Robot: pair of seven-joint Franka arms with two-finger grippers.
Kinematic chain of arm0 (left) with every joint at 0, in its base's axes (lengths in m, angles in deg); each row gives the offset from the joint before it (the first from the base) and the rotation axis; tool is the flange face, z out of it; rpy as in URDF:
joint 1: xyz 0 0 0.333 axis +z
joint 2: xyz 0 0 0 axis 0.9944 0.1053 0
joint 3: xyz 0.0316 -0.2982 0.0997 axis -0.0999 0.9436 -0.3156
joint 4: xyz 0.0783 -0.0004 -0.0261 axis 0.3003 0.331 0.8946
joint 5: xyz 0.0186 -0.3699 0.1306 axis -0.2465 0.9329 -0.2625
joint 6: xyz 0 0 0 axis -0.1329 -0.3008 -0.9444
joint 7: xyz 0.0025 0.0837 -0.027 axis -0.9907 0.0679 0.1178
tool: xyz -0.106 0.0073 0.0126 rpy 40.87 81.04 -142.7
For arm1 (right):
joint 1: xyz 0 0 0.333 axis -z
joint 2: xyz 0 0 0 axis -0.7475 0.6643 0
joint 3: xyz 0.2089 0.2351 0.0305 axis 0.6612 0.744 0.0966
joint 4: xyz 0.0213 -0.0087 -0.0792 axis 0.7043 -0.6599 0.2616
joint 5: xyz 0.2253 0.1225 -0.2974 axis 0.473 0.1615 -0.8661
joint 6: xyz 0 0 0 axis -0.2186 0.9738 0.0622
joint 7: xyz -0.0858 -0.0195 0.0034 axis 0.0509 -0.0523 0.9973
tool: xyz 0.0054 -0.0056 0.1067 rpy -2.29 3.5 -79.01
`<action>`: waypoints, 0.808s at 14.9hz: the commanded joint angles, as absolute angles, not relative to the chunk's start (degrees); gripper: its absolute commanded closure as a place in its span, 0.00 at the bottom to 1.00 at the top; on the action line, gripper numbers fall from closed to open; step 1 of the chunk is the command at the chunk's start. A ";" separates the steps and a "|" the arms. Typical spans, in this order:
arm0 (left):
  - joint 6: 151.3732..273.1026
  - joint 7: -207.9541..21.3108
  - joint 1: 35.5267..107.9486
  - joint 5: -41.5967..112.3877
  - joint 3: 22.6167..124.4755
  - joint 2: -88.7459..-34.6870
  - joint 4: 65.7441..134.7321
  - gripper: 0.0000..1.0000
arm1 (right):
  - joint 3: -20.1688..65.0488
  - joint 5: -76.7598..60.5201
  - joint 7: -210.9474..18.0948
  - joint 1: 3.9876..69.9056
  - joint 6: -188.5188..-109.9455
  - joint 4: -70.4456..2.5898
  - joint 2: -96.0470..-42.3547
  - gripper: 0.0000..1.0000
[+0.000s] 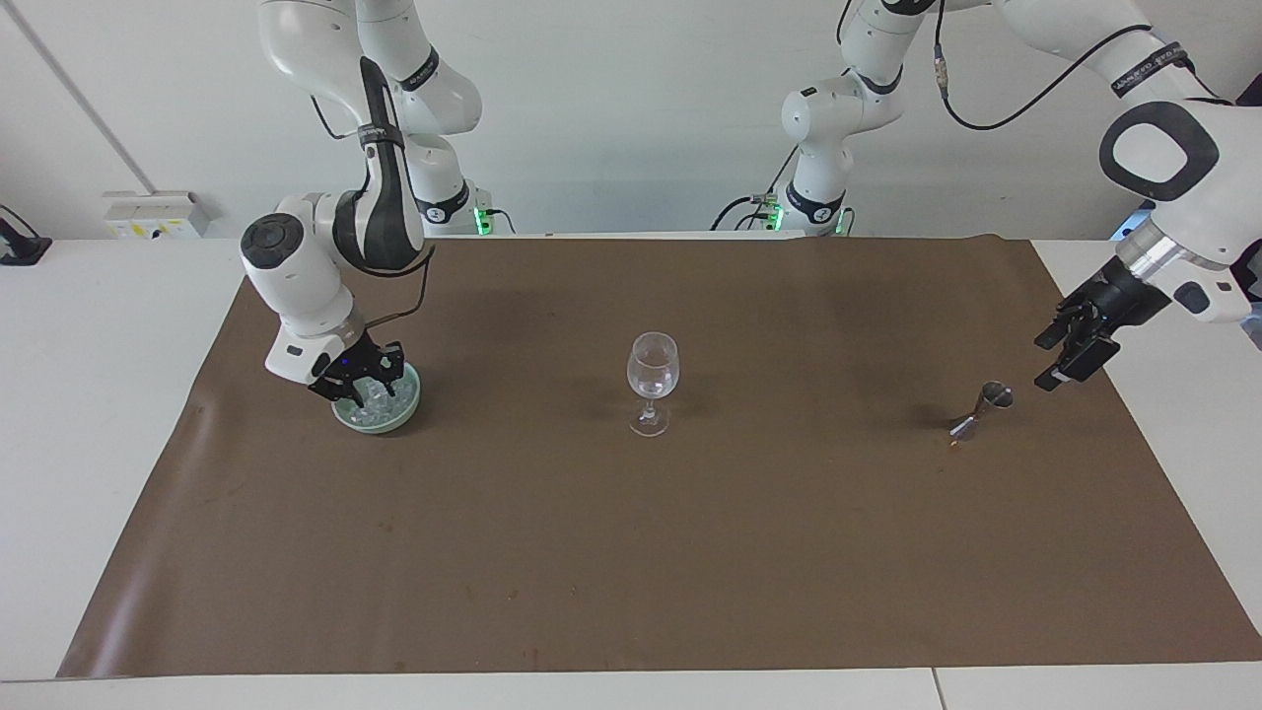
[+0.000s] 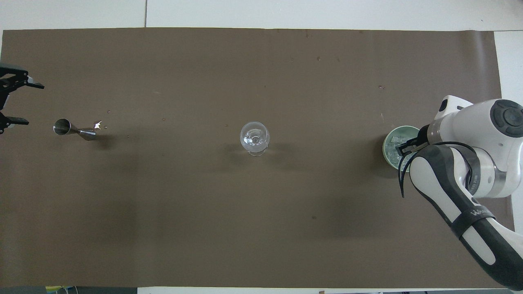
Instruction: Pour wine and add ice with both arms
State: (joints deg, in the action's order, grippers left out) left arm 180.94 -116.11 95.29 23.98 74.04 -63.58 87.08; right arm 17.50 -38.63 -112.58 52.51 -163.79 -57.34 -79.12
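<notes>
At the right arm's end of the bench (image 1: 118, 414), the right claw (image 1: 359, 383) sits down in the green bowl (image 1: 397, 414) among the ice (image 1: 380, 396); whether it grips a cube I cannot tell. Midway along the brown mat (image 1: 631, 552) stands the wine glass (image 1: 652, 382). Near the steel jigger (image 1: 981, 408), the left claw (image 2: 9, 100) hangs spread wide, holding nothing.

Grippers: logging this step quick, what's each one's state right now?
Left gripper: open, empty, above the jigger.
Right gripper: down in the ice bowl; grip cannot be told.
</notes>
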 commanded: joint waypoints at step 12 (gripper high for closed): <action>169.32 -85.90 83.07 13.07 73.24 -69.93 86.86 0.00 | 17.88 -37.74 -113.13 51.28 -154.87 -48.93 -78.13 0.93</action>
State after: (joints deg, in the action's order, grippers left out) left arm 172.93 -90.80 83.40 14.61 74.17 -68.79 88.08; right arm 17.75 -38.63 -112.58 51.83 -158.80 -53.39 -79.11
